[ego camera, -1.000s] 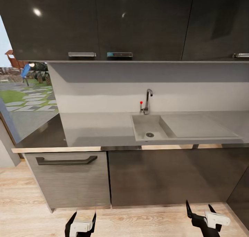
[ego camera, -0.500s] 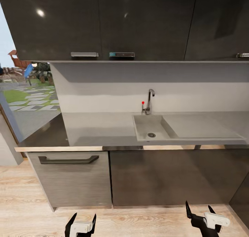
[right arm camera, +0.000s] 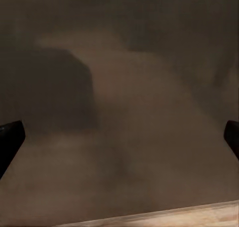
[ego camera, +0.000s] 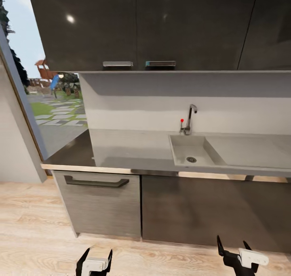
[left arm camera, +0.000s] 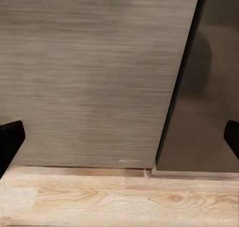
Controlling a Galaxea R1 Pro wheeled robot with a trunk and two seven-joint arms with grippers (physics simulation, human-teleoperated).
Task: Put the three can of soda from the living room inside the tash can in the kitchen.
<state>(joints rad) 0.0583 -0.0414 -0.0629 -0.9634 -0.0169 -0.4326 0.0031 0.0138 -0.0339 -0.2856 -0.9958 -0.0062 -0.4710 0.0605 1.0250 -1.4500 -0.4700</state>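
Facing the kitchen cabinets (ego camera: 182, 203), my left claw (ego camera: 95, 255) and right claw (ego camera: 233, 245) hang released and empty, with no bearing to cans or bin.

Glossy dark upper cabinets (ego camera: 161, 26) catch ceiling-light glints above a grey counter (ego camera: 129, 149) with a sunken sink (ego camera: 192, 153) and slim tap (ego camera: 189, 118). Below, a wood-grain drawer front (ego camera: 101, 205) meets light plank floor (ego camera: 32, 227). A window (ego camera: 48, 98) shows garden.
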